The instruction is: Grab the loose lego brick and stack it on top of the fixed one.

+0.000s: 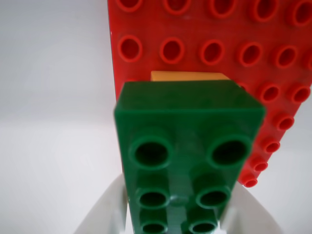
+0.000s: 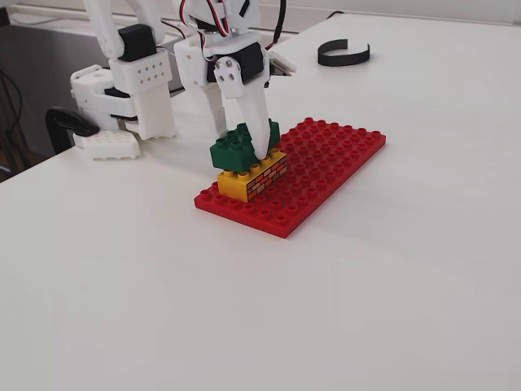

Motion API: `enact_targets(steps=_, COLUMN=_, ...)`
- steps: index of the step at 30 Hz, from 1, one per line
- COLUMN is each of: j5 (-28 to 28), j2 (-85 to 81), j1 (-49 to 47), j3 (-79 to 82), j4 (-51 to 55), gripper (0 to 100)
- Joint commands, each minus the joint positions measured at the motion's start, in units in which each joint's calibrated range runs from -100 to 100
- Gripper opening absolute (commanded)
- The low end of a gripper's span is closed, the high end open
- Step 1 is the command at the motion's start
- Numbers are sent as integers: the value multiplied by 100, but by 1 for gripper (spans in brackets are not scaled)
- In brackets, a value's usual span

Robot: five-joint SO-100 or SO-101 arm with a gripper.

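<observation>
The loose lego brick (image 2: 238, 145), dark green, is between the white fingers (image 2: 259, 130) of my gripper (image 2: 242, 147), which is shut on it. It is held just above the fixed one (image 2: 254, 177), the yellow brick with brick-wall sides, slightly askew and shifted toward the arm. Yellow studs still show at the near left corner. In the wrist view the green brick (image 1: 187, 146) fills the middle, held by the gripper (image 1: 178, 222). Only a sliver of the yellow brick (image 1: 190, 76) peeks out behind it. The studs are not yet pressed in.
The yellow brick stands at the near left corner of a flat red studded baseplate (image 2: 326, 163) (image 1: 273, 53) on the white table. A black curved band (image 2: 343, 54) lies far back. The arm's white base (image 2: 122, 90) and a black clamp (image 2: 65, 122) stand at the left edge.
</observation>
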Motion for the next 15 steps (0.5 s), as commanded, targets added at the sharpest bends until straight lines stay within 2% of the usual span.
enact_targets(steps=1, j5=-103, j2=-177, j1=30, j3=-166, j4=4, gripper=4)
enact_targets(steps=15, j5=-114, j2=-169, j1=304, j3=-220, j4=-57, gripper=4)
